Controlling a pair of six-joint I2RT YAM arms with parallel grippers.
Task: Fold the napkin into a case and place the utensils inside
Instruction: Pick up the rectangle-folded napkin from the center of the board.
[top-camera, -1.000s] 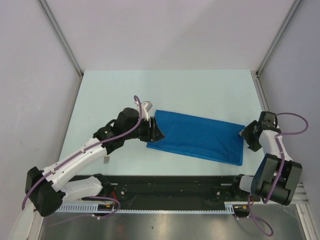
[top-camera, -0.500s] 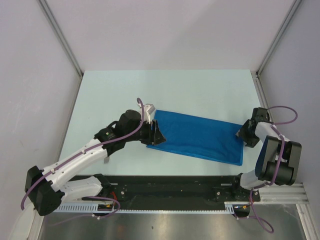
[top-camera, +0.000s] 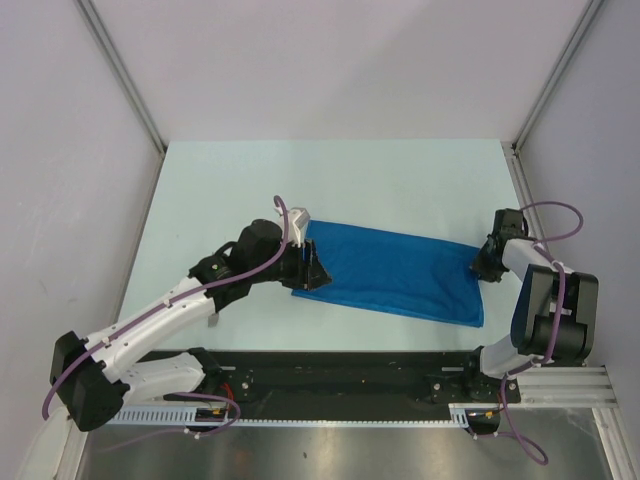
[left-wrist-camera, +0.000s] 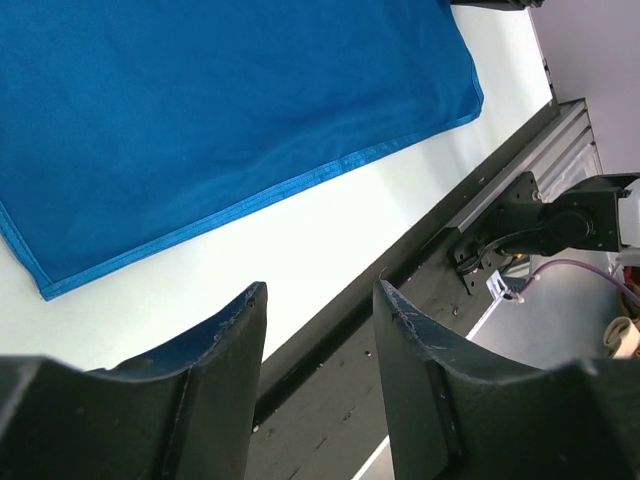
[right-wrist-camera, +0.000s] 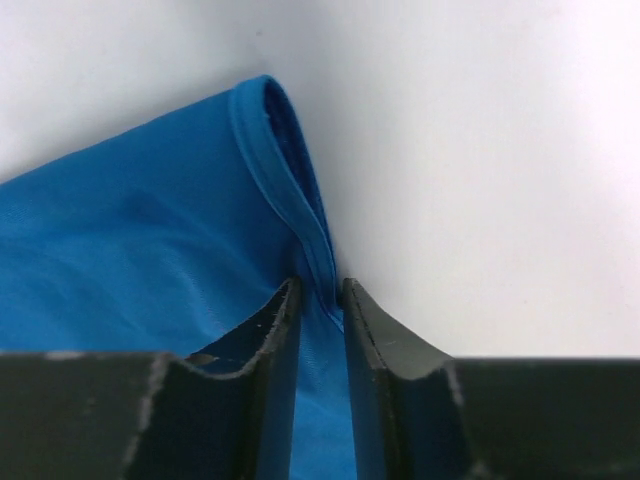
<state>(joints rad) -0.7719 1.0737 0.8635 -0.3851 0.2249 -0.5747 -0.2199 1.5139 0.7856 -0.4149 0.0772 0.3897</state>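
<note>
Right end effector (right-wrist-camera: 320, 288): jaws narrow, nipping the rolled hem of the napkin (top-camera: 395, 275) at its right end, near the right edge of the tabletop (top-camera: 330, 180). Left end effector (left-wrist-camera: 320, 300): jaws apart, holding nothing, by the napkin's left end. Napkin lies flat, an oblong, mid-tabletop.

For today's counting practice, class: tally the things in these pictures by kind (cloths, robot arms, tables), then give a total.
Cloths: 1, the napkin
Robot arms: 2, the left arm and the right arm
Tables: 1, the table
Total: 4
</note>
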